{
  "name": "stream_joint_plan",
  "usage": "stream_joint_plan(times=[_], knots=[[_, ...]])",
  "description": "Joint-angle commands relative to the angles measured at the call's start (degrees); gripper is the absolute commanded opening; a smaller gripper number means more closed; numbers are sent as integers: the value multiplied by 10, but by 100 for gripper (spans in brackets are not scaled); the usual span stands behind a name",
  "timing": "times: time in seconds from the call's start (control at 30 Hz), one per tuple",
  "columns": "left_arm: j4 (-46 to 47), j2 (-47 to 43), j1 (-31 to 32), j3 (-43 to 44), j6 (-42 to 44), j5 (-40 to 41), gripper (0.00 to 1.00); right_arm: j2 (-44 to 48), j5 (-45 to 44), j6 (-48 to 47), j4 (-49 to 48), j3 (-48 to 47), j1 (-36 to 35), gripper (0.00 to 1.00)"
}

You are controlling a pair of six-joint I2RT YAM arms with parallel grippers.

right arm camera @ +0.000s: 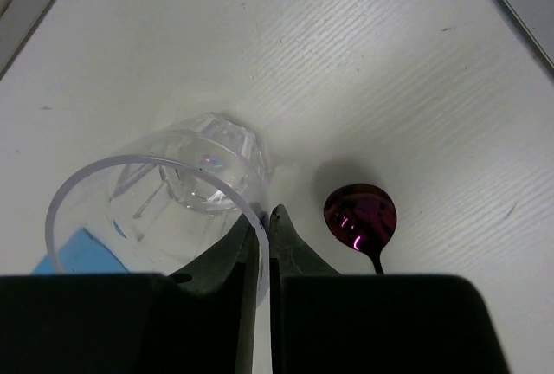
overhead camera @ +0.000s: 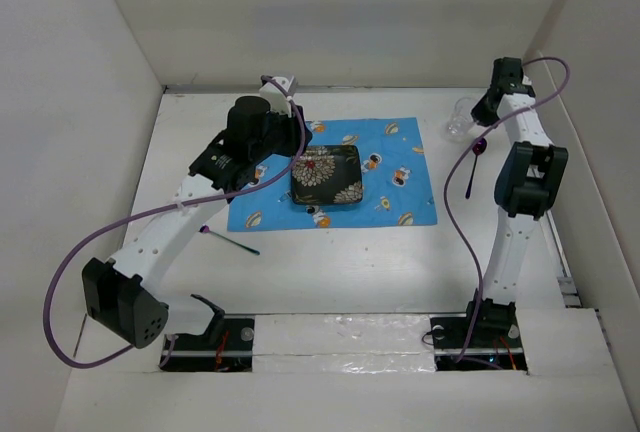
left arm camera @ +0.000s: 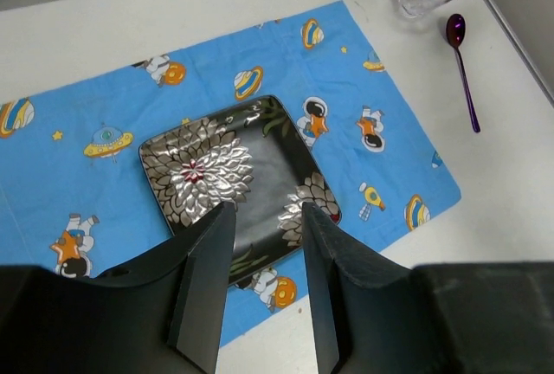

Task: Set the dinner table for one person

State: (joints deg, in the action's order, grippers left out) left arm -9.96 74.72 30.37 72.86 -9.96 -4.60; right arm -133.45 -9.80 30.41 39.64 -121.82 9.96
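- Left tool (left arm camera: pixel 267 214) hangs over the near edge of the plate (left arm camera: pixel 234 170), jaws apart and gripping nothing.
- Right tool (right arm camera: pixel 262 222) has its jaws nearly together, seemingly pinching the rim of the glass (right arm camera: pixel 164 192), though contact is hard to confirm.
- Glass is clear down to its base; the spoon (right arm camera: pixel 359 214) lies just beside it.
- Plate lies flat in the middle of the cloth (left arm camera: pixel 199 88).
- Table (overhead camera: pixel 350 272) spreads beneath both tools, carrying cloth, glass and spoon.

Blue cartoon-print cloth (left arm camera: pixel 208 62), black floral plate (left arm camera: pixel 234 183), purple spoon (left arm camera: pixel 455 28).
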Motion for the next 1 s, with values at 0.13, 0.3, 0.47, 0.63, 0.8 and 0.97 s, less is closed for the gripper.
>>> stream_joint_plan(times=[0.13, 0.3, 0.47, 0.63, 0.8, 0.97], knots=[[-9, -19, 0, 18, -6, -3, 39, 107, 2, -46, -29, -49, -59, 0], [-18, -16, 0, 27, -2, 15, 40, 88, 1, -69, 11, -54, -133, 0], [-25, -24, 0, 27, -2, 29, 40, 54, -12, -74, 25, -69, -167, 0], [-27, -38, 0, 11, -6, 28, 40, 21, -36, -74, 47, -112, -184, 0], [-27, -54, 0, -11, -14, 33, 40, 15, -51, -74, 56, -115, -184, 0], [-25, -59, 0, -21, -20, 30, 40, 4, -63, -74, 68, -102, -179, 0]])
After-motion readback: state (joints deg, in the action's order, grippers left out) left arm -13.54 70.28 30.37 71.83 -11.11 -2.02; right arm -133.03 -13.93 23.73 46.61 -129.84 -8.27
